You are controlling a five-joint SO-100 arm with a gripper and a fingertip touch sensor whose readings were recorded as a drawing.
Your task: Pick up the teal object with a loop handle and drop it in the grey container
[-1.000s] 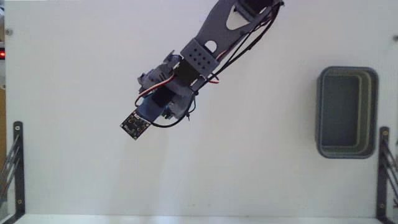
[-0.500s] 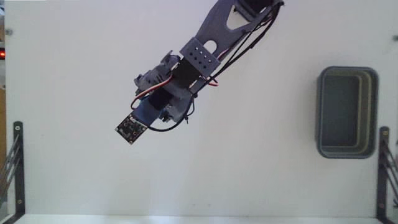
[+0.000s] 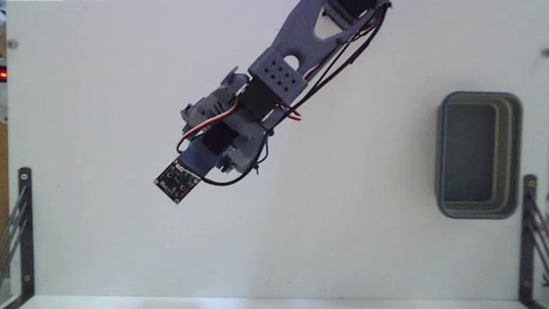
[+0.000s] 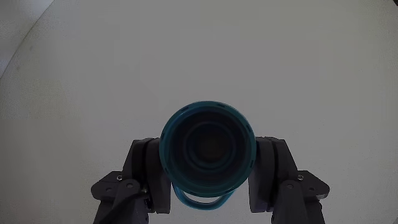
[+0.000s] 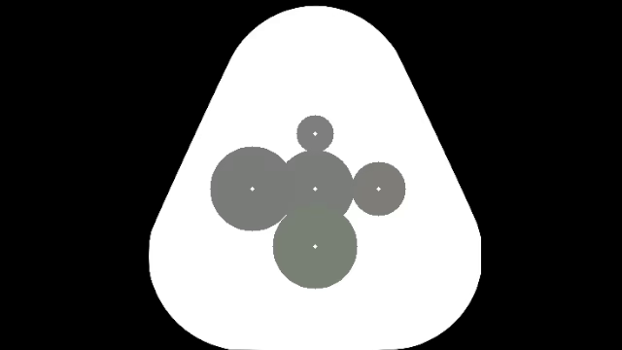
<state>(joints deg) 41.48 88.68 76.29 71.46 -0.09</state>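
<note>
In the fixed view, going left to right: one dark bracket (image 3: 23,225) stands at the lower left edge, one arm (image 3: 283,73) reaches down from the top centre towards the left of centre, one grey container (image 3: 478,154) lies at the right, and a second dark bracket (image 3: 529,232) stands at the lower right edge. All of this is on one white table (image 3: 360,240). The container's hollow shows nothing inside. The arm's lower end carries a small dark circuit board (image 3: 175,180); the cup cannot be made out in this view, hidden under the arm.

In the wrist view there is one teal object with a loop handle (image 4: 207,148), at lower centre of the frame, its dark hollow facing the camera and its single loop at the bottom. The gripper (image 4: 208,174) has it: one dark finger (image 4: 149,174) presses its left side and the other its right, the jaws spread only as wide as the cup. The cup is well apart from the container.
</note>
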